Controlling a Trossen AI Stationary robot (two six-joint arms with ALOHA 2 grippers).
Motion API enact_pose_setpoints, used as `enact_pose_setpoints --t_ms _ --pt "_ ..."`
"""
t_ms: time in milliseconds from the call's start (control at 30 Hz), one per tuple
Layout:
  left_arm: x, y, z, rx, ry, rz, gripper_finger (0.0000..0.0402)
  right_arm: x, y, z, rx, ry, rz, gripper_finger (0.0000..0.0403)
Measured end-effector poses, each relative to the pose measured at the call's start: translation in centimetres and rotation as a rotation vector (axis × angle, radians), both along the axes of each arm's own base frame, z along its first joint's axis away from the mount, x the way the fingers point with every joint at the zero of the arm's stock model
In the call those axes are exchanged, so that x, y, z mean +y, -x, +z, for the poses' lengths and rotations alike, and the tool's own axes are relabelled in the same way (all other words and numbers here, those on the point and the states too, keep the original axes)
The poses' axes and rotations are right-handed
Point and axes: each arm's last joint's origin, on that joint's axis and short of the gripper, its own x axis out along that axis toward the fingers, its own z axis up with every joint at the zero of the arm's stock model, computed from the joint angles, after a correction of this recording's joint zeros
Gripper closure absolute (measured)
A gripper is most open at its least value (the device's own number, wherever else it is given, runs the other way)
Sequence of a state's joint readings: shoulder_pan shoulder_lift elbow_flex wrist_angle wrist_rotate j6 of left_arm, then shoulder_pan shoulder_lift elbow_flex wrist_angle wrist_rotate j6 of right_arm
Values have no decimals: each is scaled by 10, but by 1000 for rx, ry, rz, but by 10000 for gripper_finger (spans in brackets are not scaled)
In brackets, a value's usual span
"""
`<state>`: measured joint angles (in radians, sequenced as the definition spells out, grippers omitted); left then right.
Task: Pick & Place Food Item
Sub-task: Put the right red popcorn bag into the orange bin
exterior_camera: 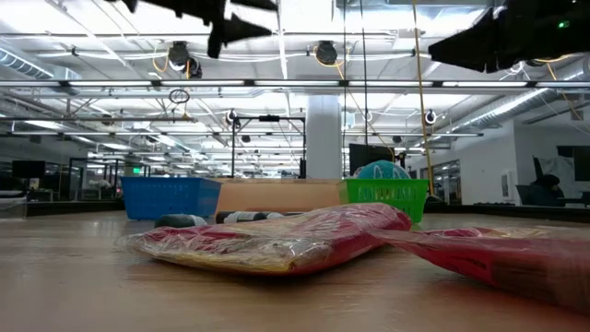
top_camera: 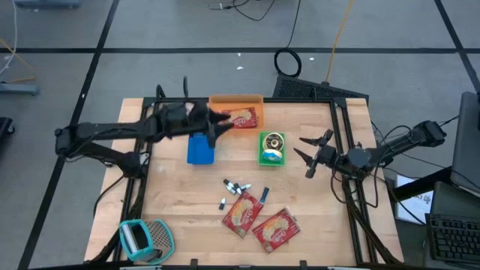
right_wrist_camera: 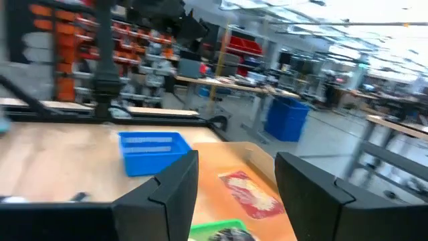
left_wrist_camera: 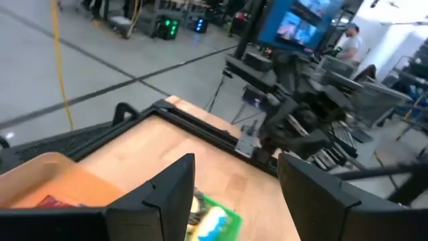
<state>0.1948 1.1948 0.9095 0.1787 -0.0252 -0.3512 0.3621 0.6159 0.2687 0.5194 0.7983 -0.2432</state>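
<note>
My left fingers (top_camera: 223, 120) stand parted and empty, raised above the counter right at the edge of the shallow orange plastic tray (top_camera: 236, 100), where one red crinkly food packet (top_camera: 244, 118) already lies flat just ahead of them; I read that as the drop-off spot, which would explain why this arm is poised there with nothing held. The open-topped blue plastic basket (top_camera: 199, 149) sits just beside and below those fingers, apparently empty from above. My right fingers (top_camera: 309, 155) are also spread wide with nothing between them, held up off the wooden counter (top_camera: 180, 195) just beside the green plastic basket (top_camera: 271, 148), which holds a round item and a blue-and-white one I can't make out. The remaining food items, two more red crinkly food packets (top_camera: 242, 212) (top_camera: 275, 229), lie flat and touching well apart from both sets of fingers, toward the near edge, with a scatter of small dark-and-white marker-like pieces (top_camera: 236, 187) between them and the baskets. I judge either arm must travel down to those packets next; being flat and slippery, they may need a careful edge pinch.
</note>
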Motion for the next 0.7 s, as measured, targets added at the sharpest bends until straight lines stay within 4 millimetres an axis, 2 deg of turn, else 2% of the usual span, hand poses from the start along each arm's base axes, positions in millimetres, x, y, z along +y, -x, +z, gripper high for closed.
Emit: enact_pose_setpoints --t_ms 200,367,533,633,700 --pt "-63 13 -7 -44 -133 35 185 16 0 1 -34 -51 329 216" --pt "-107 28 -38 -168 -184 15 185 28 -3 1 -71 -163 579 215" --pt "-128 37 -65 -230 -127 -66 185 53 -13 -13 64 -191 699 215" --pt "-131 39 -70 -229 -82 -83 185 75 -23 -19 169 -209 734 215" --pt "-131 40 -74 -216 -67 -82 185 89 -31 -30 285 -200 750 215"
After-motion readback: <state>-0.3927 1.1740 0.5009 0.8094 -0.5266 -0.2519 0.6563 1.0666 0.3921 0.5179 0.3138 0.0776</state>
